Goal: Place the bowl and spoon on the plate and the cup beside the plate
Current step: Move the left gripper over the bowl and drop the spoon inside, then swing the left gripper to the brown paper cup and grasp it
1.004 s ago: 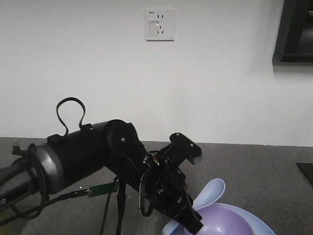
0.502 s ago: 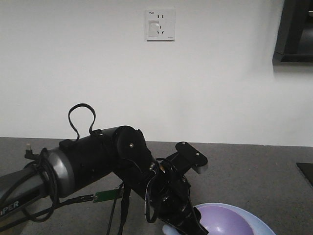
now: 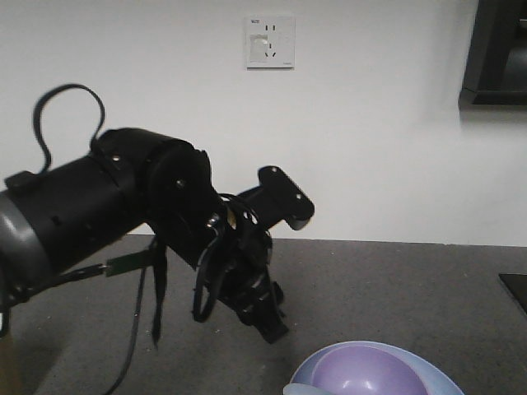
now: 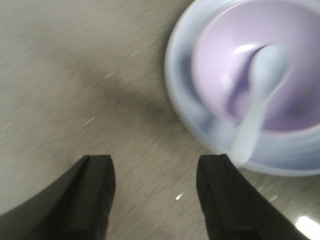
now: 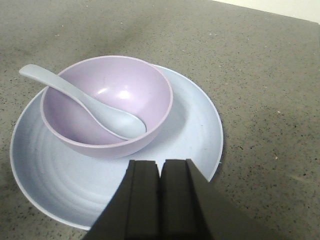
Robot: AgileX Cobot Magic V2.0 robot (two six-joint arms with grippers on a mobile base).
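Note:
The lavender bowl (image 5: 107, 107) stands on the light-blue plate (image 5: 195, 125). The pale spoon (image 5: 85, 100) lies in the bowl, scoop down, with its handle resting over the rim. In the left wrist view the bowl (image 4: 280, 45), spoon (image 4: 255, 100) and plate (image 4: 182, 90) lie up and to the right of my left gripper (image 4: 157, 185). That gripper is open and empty above bare grey counter. My right gripper (image 5: 160, 167) is shut on nothing, hovering over the plate's near edge. The front view shows the bowl (image 3: 366, 370) low, right of my left arm (image 3: 165, 214). The cup is out of view.
The grey counter (image 3: 412, 280) runs back to a white wall with a socket (image 3: 270, 41). A dark panel (image 3: 498, 49) hangs at the upper right, and a black edge (image 3: 516, 288) shows at the far right of the counter.
My left arm has risen and swung left, away from the bowl. The spoon it held over the bowl a second ago has been let go and now rests in the bowl.

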